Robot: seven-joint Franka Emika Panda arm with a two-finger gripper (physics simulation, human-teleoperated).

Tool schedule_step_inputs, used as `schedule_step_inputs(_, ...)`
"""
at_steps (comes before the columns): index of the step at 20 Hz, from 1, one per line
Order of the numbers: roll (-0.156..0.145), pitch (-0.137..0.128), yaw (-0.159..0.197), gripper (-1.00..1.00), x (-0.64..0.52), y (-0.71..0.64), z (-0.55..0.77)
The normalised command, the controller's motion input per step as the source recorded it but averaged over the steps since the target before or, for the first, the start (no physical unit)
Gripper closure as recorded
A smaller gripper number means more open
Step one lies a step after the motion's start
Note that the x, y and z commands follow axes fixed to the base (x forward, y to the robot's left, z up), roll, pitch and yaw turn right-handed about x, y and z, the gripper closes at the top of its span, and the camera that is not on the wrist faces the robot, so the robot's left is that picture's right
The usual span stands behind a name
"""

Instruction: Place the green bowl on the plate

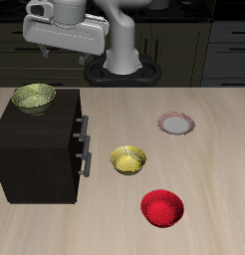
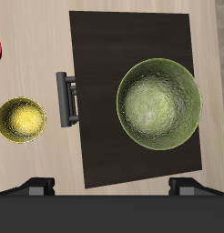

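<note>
One gripper (image 1: 50,45) hovering, jaws spread wide and holding nothing, above and behind green bowl (image 2: 159,103) sitting on cabinet (image 2: 105,55), lining up grasp; plate (image 1: 176,124) well apart.

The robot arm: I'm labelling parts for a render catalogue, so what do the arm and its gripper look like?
In the exterior view the arm is glossy white-grey with rounded, tubular links, rising from a dark round base. The gripper is a wide, pale grey boxy block. In the wrist view its fingers show as dark, near-black blunt tips. No cables or markings are visible.
</note>
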Motion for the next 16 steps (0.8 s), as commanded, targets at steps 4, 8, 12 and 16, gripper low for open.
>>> schedule_step_inputs(4,0.029,0.007,-0.034,-1.00,0.22,-0.23,0.06)
schedule_step_inputs(8,0.099,0.024,0.024,-1.00,0.16,-0.10,0.01)
schedule_step_inputs(12,0.000,0.032,0.054,-1.00,0.21,-0.28,-0.04)
schedule_step_inputs(16,0.093,0.006,0.041,-1.00,0.19,-0.07,-0.06)
